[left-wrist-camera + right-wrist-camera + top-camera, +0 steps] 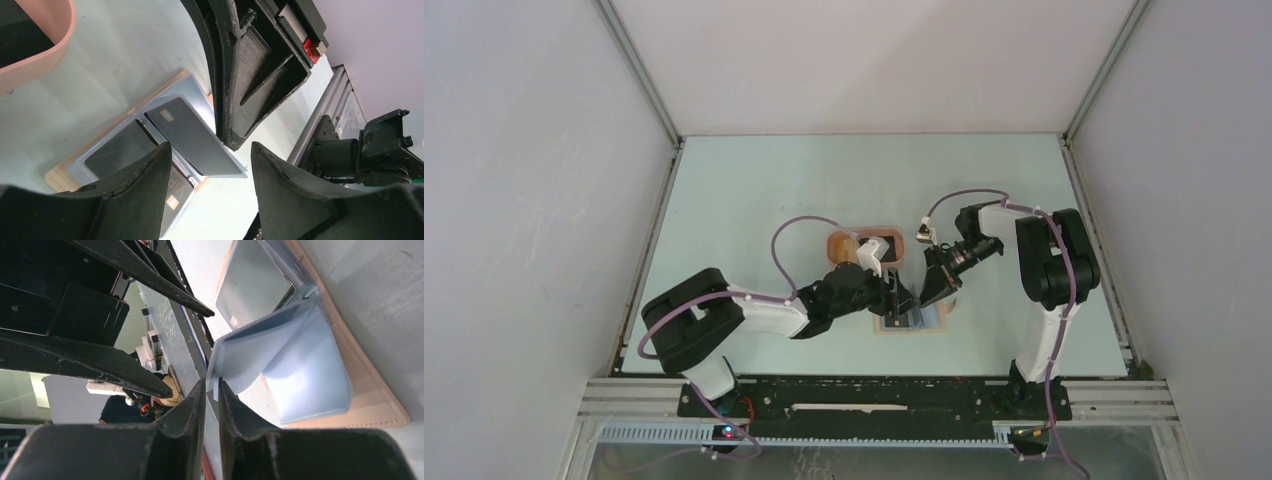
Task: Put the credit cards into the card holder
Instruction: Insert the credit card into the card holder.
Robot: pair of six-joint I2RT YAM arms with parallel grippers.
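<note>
- right hand (pixel 212 390): narrowed, pinched the clear sleeve (pixel 280 340) of the card holder (pixel 372 395), which lay open on the tabletop (pixel 754 190).
- left hand (pixel 210 149): wide, empty, above a black credit card (pixel 192 135) lying on the holder.
- risk: the thin sleeve could slip free and shut the slot.

1. Overhead: bright, even light on the pale table (pixel 754 200), with only faint shadows.
2. Left wrist: sharp at centre; the dark left fingers (pixel 125 200) at 6 o'clock are soft.
3. Right wrist: the wallet (pixel 300 375) plastic shows soft glare; the right fingers (pixel 185 440) at 7 o'clock are blurred.
</note>
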